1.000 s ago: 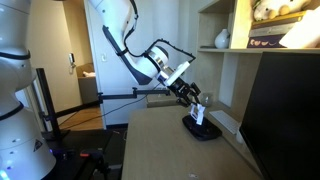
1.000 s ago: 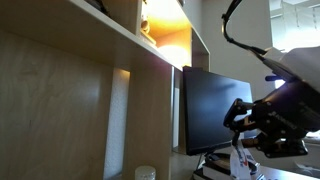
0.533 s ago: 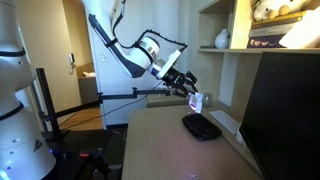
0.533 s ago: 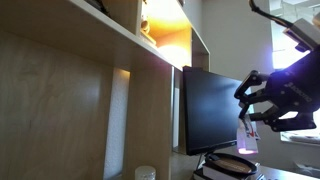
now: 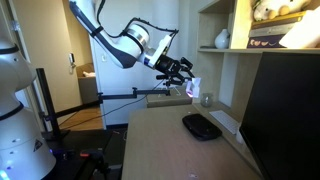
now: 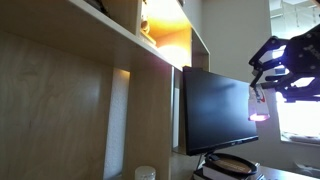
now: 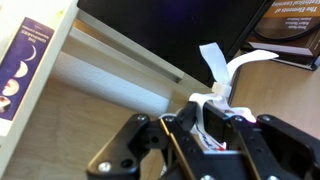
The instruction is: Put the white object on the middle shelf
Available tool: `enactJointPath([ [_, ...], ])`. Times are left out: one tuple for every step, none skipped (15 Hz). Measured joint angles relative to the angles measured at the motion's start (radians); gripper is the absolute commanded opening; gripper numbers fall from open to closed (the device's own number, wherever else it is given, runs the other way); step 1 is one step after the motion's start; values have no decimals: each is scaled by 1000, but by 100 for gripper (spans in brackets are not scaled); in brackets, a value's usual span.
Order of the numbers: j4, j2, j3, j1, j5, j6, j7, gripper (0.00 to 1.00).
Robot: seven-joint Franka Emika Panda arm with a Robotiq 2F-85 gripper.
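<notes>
Standing here, I see the arm reach in from far to the left of the black monitor [image 5: 283, 110]. Its gripper [image 5: 186, 75] is pinched tight on the white object [image 5: 194, 89], which hangs in the air with a pink glow, well left of the monitor and high above the desk [image 5: 160, 140]. The wrist view shows the grip plainly: the fingers [image 7: 172, 140] press on the slim white body, and a thin white strip sticks up free beyond them. Lower down, just left of the monitor's foot, the black oval gadget [image 5: 202, 126] lies on the desk, apart from the load. Further right, above the monitor's top edge, runs the middle shelf [image 5: 232, 49], with a white vase [image 5: 221, 39] towards its left end and books [image 5: 275, 35] directly over the monitor. To my eye this is the carry. Doing it well means bringing the object above the board's front edge first, then travelling in level towards a bare stretch beside the vase. The piece is small and the hold looks shallow, so a firm pinch and a slow, straight approach seem wise. That loose strip could brush the vase. I'd let go only once the object rests on the board.
</notes>
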Motion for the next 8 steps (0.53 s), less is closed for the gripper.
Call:
enactJointPath([
  [-7,-16,0,0,0,0,0,3],
  [-12,-30,0,0,0,0,0,10],
  [-17,-40,0,0,0,0,0,10],
  [-21,-45,0,0,0,0,0,10],
  [-23,-47,0,0,0,0,0,10],
  [-26,-48,0,0,0,0,0,10],
  [-27,-48,0,0,0,0,0,10],
  [-28,-48,0,0,0,0,0,10],
])
